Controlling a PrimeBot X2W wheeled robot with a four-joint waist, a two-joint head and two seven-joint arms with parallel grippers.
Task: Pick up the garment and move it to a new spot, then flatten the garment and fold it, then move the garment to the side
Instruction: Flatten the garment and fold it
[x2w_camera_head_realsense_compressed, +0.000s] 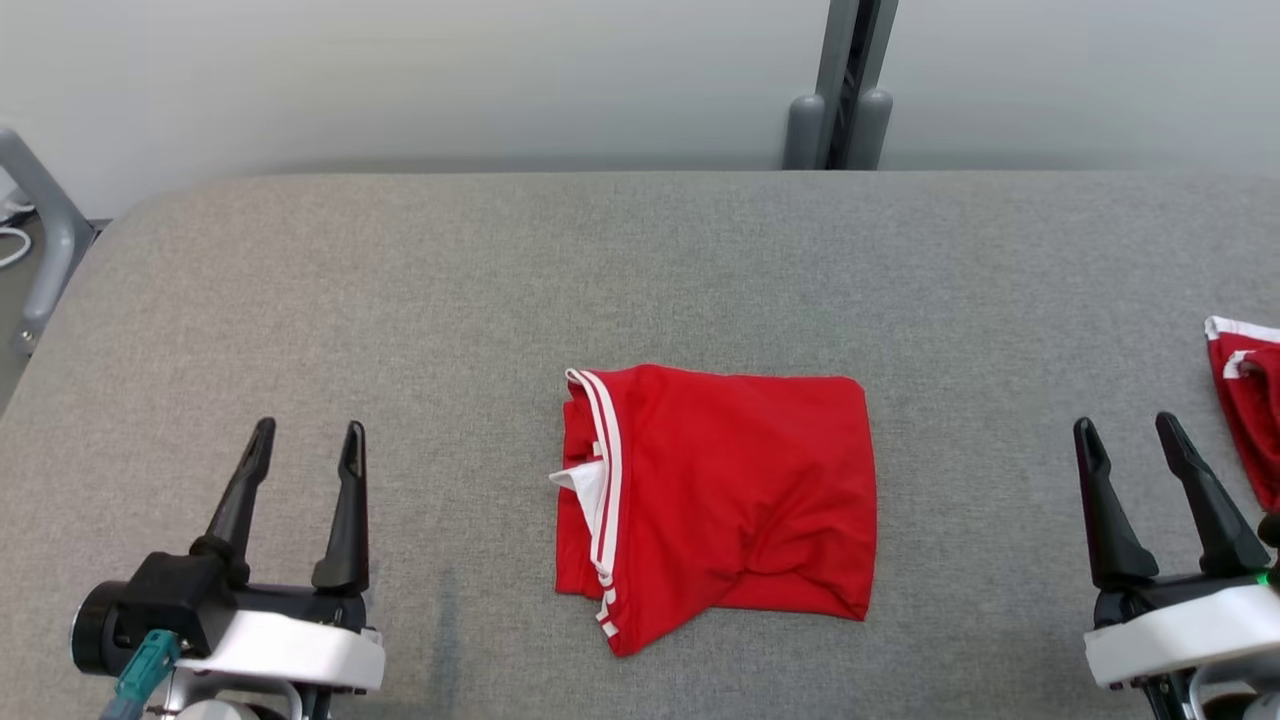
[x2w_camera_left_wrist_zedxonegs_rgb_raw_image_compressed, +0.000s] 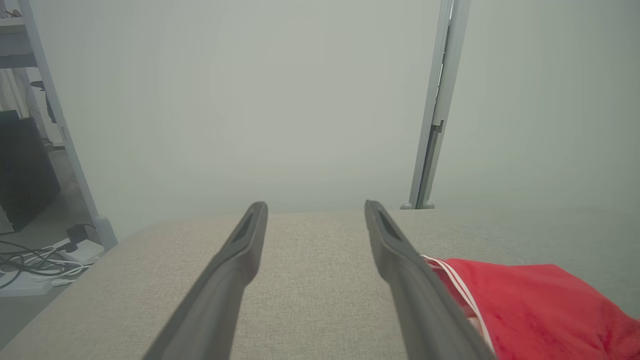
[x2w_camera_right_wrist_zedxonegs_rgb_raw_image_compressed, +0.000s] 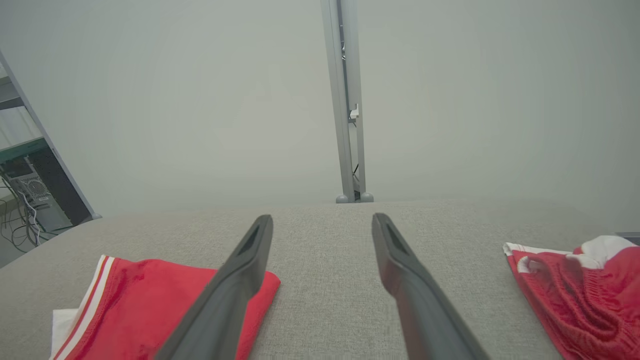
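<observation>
A folded red jersey garment with 2 white stripes along its left edge (x2w_camera_head_realsense_compressed: 730, 490) lies flat at the middle of the grey fabric-covered table (x2w_camera_head_realsense_compressed: 400, 300). It is between the 2 grippers and well apart from both. The left gripper (x2w_camera_head_realsense_compressed: 308, 430) hovers over the table's near-left part, its 2 dark fingers spread wide with nothing between them. The right gripper (x2w_camera_head_realsense_compressed: 1125, 425) at the near right is likewise spread wide and empty. Just beyond its outer side, a second, crumpled red garment with white trim (x2w_camera_head_realsense_compressed: 1250, 400) lies at the table's right edge, not touching it.
</observation>
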